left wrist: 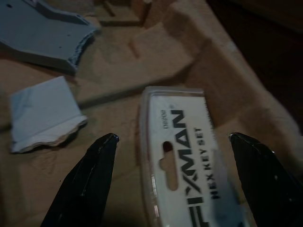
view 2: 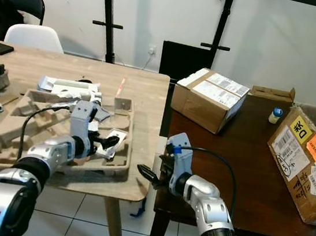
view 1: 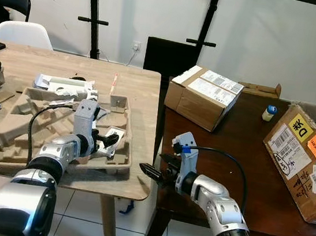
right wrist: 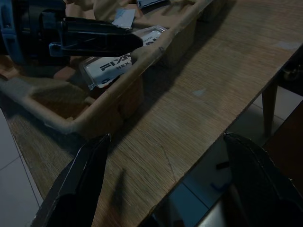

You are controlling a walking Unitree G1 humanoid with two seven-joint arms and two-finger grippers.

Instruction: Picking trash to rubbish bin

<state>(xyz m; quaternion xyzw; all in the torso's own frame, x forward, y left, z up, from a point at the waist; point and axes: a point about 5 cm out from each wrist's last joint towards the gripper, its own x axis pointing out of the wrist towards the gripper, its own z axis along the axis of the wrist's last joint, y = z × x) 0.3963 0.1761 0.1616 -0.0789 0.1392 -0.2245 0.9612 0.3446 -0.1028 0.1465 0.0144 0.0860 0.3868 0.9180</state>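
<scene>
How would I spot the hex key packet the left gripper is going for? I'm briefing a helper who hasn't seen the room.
On the light wooden table lies a moulded cardboard tray. In its corner nearest the dark table, between the open fingers of the left gripper, lies the hex key packet. Unlike the torn paper scraps beside it, it is a clear plastic blister printed FIXMAN HEX KEY SET.

A room in a home or small office used as a work and storage space is suggested — a light wooden table point(view 1: 138, 92) and a dark wooden table point(view 1: 242, 141) are set side by side on white tiled floor point(view 1: 75, 212). Labelled shipping cartons point(view 1: 204, 95), a moulded pulp packing tray point(view 1: 10, 133), chairs point(view 1: 23, 33) and black stands point(view 1: 93, 10) against a plain white wall are seen.
</scene>
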